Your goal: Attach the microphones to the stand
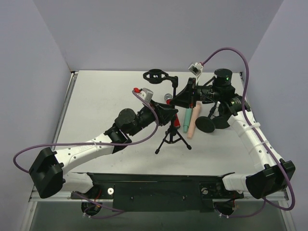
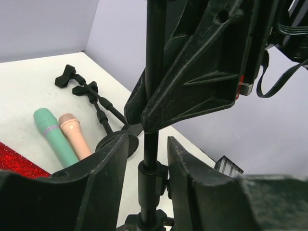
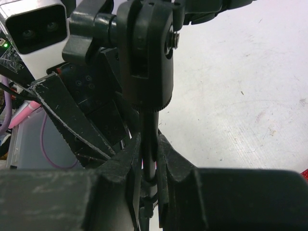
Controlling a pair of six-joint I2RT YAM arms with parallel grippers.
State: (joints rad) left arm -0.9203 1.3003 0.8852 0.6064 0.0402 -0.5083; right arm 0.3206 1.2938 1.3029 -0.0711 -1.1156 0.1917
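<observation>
A black tripod stand (image 1: 172, 137) stands mid-table, its pole upright. My left gripper (image 1: 168, 114) straddles the pole at its collar (image 2: 155, 173); its jaws stand apart, with a gap on the left side. My right gripper (image 1: 179, 98) is shut on the thin upper pole (image 3: 153, 144), just under the clip head (image 3: 147, 53). The red microphone (image 1: 176, 122), the mint-green one (image 1: 186, 119) and the peach-pink one (image 1: 193, 122) lie side by side on the table behind the stand. The left wrist view shows the green one (image 2: 53, 137), the pink one (image 2: 74, 134) and a red edge (image 2: 14, 161).
A second stand with a round base (image 1: 204, 124) lies right of the microphones, its clips (image 2: 65, 76) towards the back. A black ring mount (image 1: 155, 75) sits atop the tripod stand's pole. Grey walls close in the table.
</observation>
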